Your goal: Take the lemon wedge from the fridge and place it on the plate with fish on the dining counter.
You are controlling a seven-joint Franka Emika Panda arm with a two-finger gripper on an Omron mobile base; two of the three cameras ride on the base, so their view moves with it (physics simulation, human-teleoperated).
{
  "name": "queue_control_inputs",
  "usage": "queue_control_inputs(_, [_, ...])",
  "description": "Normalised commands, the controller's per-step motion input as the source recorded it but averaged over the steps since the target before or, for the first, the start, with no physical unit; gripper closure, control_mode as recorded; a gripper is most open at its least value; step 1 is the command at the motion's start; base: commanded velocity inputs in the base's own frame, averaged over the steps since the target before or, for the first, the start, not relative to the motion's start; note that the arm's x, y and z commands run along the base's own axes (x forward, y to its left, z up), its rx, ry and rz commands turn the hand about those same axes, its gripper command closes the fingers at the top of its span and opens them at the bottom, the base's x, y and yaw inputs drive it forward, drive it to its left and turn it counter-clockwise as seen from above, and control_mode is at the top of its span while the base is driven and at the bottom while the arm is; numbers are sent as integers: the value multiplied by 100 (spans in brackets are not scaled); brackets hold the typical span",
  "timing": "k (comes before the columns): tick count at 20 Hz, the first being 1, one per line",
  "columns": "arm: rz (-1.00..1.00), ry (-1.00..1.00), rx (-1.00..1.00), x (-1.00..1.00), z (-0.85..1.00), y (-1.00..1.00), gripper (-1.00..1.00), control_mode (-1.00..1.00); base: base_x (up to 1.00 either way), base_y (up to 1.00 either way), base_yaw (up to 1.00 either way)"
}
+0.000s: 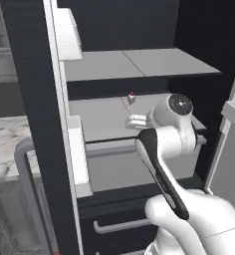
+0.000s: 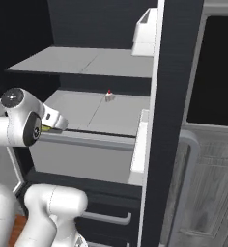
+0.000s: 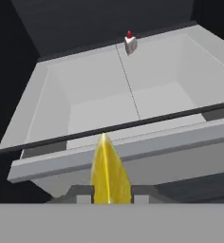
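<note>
Left base view: gripper (image 1: 134,121) is seen just past the front lip of the middle shelf of the fridge (image 1: 35,99), its jaws hidden by the wrist, a small red-topped item (image 1: 131,97) lying deeper on that shelf. Right base view: a yellow sliver, the lemon wedge (image 2: 47,128), is seen at the gripper (image 2: 58,123), over the shelf's front edge. Hand view: wedge (image 3: 107,173) is held clenched between the 2 tips, long axis pointing away along the gripper, toward the fridge interior; the coming withdrawal is judged to run opposite, backward out of the shelf.
</note>
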Motion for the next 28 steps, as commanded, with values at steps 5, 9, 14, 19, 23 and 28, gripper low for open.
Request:
queue_control_inputs(5, [0,0,0,0,0,0,100,100,-100,0,28])
queue_control_inputs(9, [0,0,0,0,0,0,100,100,-100,0,32])
queue_control_inputs(14, [0,0,0,0,0,0,100,100,-100,-4,57])
queue_control_inputs(19, [0,0,0,0,0,0,100,100,-70,-6,77])
queue_control_inputs(23, [0,0,0,0,0,0,100,100,-31,0,88])
queue_control_inputs(28, [0,0,0,0,0,0,100,100,-5,0,95])
